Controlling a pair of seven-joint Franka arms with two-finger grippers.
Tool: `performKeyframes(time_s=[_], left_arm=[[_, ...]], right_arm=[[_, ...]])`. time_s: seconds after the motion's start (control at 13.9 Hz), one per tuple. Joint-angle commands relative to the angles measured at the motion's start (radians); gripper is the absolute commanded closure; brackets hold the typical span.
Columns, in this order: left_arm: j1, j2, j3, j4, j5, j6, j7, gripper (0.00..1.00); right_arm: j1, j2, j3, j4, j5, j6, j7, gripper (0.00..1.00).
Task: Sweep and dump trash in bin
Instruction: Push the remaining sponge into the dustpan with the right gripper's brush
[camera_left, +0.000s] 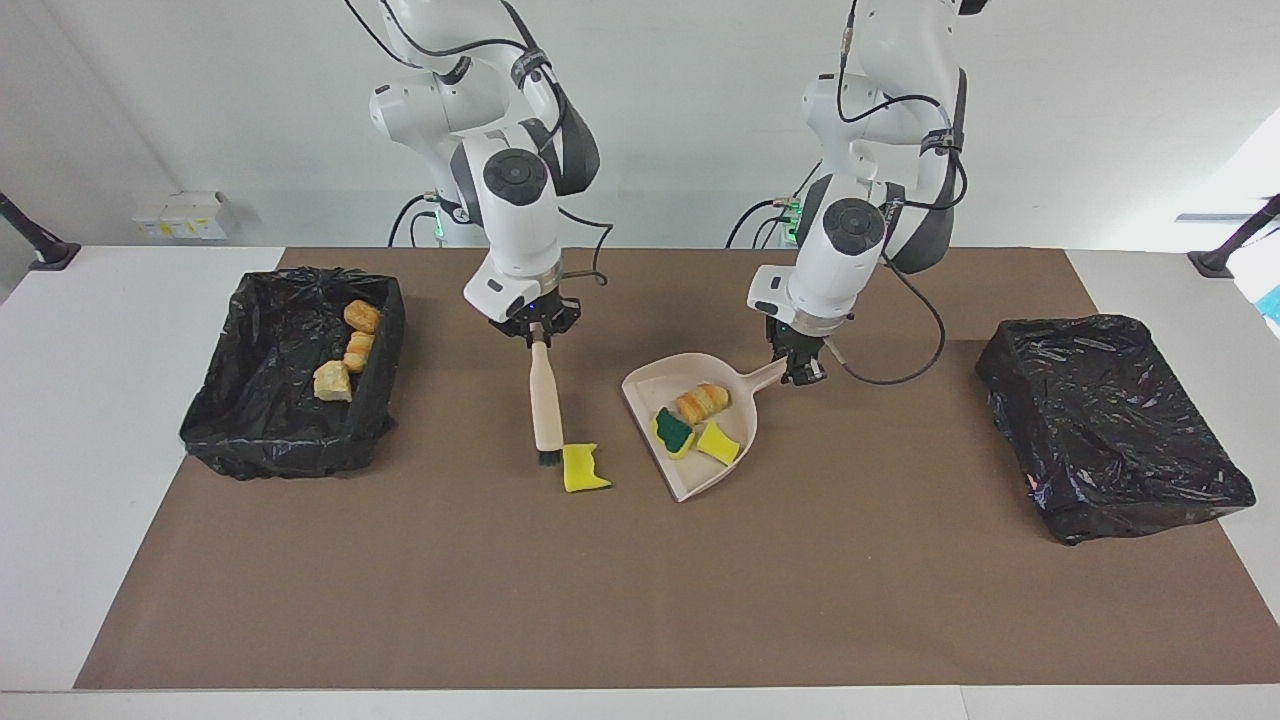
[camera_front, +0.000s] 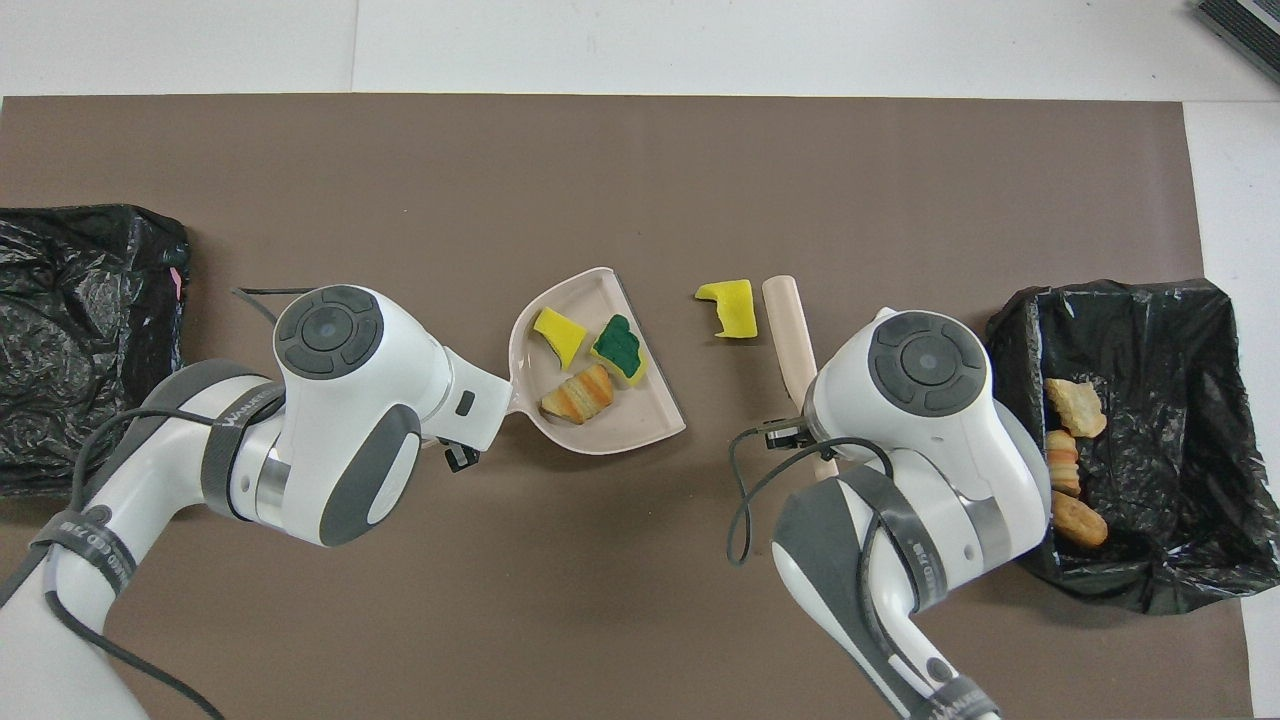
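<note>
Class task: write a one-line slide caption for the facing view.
Right gripper sets the brush beside the last loose yellow sponge; left gripper holds the loaded dustpan.

bright even light, soft shadows, sharp focus

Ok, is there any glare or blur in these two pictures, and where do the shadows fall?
Facing view: soft, even light, with only a faint shadow under the dustpan; the black bin liner shows small shiny highlights. Overhead view: the covered bin glints the same way, and the yellow sponge piece on the mat is sharp, with no motion blur.
</note>
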Motion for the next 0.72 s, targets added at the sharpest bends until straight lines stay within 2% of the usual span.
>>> performKeyframes(time_s=[0.0, 0.22, 0.29, 0.43, 0.51, 0.65], left_arm=[[-0.013, -0.030, 0.010, -0.029, -0.015, 0.000, -0.074, 1.00], [-0.028, -0.032, 0.010, -0.031, -0.015, 0.001, -0.105, 1.00], [-0.028, -0.032, 0.010, -0.031, -0.014, 0.001, -0.103, 1.00], [-0.028, -0.032, 0.010, -0.031, -0.014, 0.001, -0.102, 1.00], [-0.028, -0.032, 0.010, -0.031, -0.014, 0.006, -0.099, 1.00], [-0.040, -0.030, 0.010, -0.031, -0.014, 0.018, -0.083, 1.00]], right_arm=[[-0.012, 0.110, 0.015, 0.073, -0.020, 0.056, -0.122, 1.00], [0.036, 0.135, 0.029, 0.068, 0.000, 0.073, -0.139, 1.00], [0.042, 0.127, 0.031, 0.055, 0.044, 0.072, -0.168, 1.00], [0.045, 0.120, 0.055, 0.045, 0.275, 0.073, -0.294, 1.00], [0.047, 0.117, 0.067, 0.045, 0.331, 0.063, -0.319, 1.00], [0.064, 0.107, 0.095, 0.045, 0.348, 0.055, -0.320, 1.00]])
